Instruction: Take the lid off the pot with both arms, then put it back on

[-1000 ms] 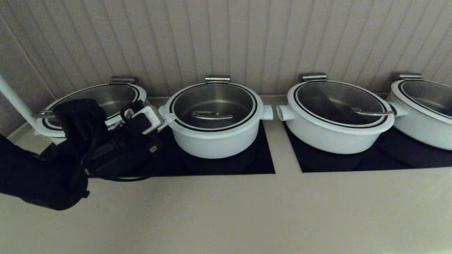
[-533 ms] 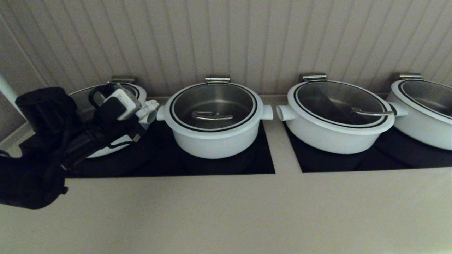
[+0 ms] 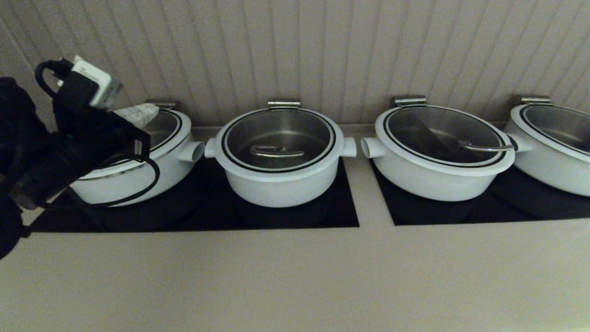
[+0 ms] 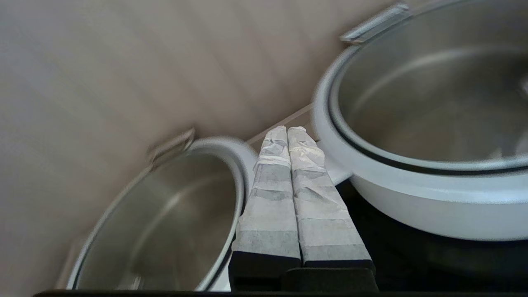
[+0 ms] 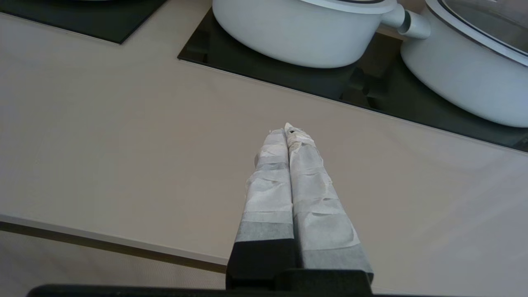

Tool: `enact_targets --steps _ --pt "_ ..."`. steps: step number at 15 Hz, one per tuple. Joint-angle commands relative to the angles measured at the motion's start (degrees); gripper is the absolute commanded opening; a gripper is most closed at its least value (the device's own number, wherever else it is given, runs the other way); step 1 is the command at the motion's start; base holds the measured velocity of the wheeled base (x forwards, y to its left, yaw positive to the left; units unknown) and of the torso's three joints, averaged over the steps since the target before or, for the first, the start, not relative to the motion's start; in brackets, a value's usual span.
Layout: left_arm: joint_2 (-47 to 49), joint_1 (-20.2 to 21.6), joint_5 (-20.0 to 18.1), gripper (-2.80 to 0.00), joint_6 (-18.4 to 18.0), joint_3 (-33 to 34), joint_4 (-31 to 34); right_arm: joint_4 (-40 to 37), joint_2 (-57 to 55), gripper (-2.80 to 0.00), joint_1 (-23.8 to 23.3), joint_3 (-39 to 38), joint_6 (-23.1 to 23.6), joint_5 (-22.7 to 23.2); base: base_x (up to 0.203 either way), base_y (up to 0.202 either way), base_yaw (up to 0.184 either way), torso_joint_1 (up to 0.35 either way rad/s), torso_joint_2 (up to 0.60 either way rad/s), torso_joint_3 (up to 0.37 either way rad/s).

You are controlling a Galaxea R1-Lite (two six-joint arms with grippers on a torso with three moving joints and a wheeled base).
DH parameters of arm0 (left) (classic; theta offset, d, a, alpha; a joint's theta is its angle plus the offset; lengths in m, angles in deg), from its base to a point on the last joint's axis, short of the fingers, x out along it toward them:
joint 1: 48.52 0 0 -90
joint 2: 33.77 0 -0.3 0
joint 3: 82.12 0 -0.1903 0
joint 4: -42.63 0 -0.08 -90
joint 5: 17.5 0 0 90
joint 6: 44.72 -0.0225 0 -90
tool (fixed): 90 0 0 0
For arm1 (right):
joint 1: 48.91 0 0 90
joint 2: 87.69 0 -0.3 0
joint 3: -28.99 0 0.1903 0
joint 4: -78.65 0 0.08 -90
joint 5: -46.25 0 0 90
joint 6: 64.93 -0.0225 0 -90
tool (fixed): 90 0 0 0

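The pot (image 3: pixel 280 184) stands second from the left on a black cooktop panel (image 3: pixel 341 216). The lid (image 3: pixel 278 133) sits on it, with its steel bar handle (image 3: pixel 276 151) at the centre. My left gripper (image 3: pixel 148 110) is shut and empty. It is raised over the rim of the far-left pot (image 3: pixel 138 173), left of the task pot. In the left wrist view the shut left gripper (image 4: pixel 287 130) points between that pot (image 4: pixel 165 214) and the task pot (image 4: pixel 416 206). My right gripper (image 5: pixel 288 130) is shut and empty, low over the bare counter, and is out of the head view.
Two wider white pots (image 3: pixel 438 175) (image 3: pixel 553 157) with lids stand to the right on a second black panel (image 3: pixel 484 210); they also show in the right wrist view (image 5: pixel 305 37). A ribbed wall (image 3: pixel 295 50) is right behind the pots. The beige counter (image 3: pixel 295 276) runs along the front.
My left arm has risen and swung left and back, away from the task pot's left stub handle, and is now over the far-left pot. The lid and pots have not moved.
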Motion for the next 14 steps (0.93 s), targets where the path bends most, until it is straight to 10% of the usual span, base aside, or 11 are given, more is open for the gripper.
enact_targets --steps 1,14 --pt "-6.23 0.20 2.49 -2.80 3.48 -0.46 4.35 0.04 -0.07 -2.80 0.00 -0.02 0.12 0.08 0.000 0.000 0.000 0.000 0.00 0.000" --pt "-38.05 0.23 10.51 -2.80 14.54 35.52 12.82 -0.04 -0.07 -2.80 0.00 -0.02 0.12 0.08 0.000 0.000 0.000 0.000 0.00 0.000"
